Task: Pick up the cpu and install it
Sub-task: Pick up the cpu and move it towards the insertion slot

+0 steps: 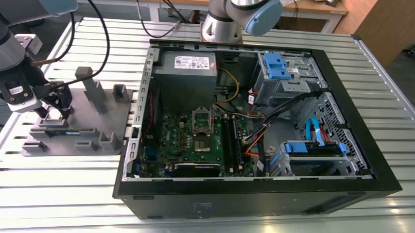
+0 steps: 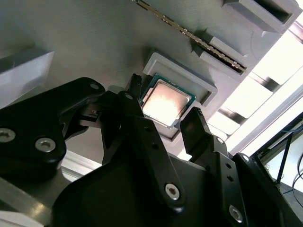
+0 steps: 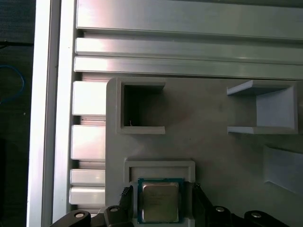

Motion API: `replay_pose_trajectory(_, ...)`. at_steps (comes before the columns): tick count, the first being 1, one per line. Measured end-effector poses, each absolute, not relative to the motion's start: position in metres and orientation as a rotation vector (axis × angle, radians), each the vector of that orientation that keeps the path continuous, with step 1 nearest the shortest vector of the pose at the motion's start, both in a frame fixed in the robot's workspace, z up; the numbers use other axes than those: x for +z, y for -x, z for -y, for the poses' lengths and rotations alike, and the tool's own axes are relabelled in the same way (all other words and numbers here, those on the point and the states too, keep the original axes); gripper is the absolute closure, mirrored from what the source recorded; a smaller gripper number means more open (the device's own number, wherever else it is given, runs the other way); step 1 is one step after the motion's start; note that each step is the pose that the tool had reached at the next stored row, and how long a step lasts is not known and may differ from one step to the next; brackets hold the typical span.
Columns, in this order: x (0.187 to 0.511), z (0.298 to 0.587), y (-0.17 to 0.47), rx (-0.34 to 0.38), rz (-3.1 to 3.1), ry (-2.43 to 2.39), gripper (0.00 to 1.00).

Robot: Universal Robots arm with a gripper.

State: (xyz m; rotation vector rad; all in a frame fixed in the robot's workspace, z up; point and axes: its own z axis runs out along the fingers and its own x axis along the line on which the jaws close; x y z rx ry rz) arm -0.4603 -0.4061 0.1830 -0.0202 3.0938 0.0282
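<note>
At the exterior view's left, over the grey holder tray (image 1: 107, 121) on the desk (image 1: 65, 194), the pincer (image 1: 56, 114) stands open astride the cpu (image 3: 159, 201), which sits in its pocket. Pick-up stage, I judge; closing calls for square contact on its edges.

Bright, even light from above fell on the ribbed metal surface (image 1: 65, 194), whose slats threw back pale bands of glare. In the second wrist view the cpu (image 2: 168, 101) shone washed-out white, while the black hand (image 2: 164, 100) lay in shadow.
</note>
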Motion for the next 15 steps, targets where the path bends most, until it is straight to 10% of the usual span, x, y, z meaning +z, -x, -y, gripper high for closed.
replay_pose_trajectory(15, 0.1827, 0.4061, 0.4603, 0.028, -3.094, 0.02, 0.47)
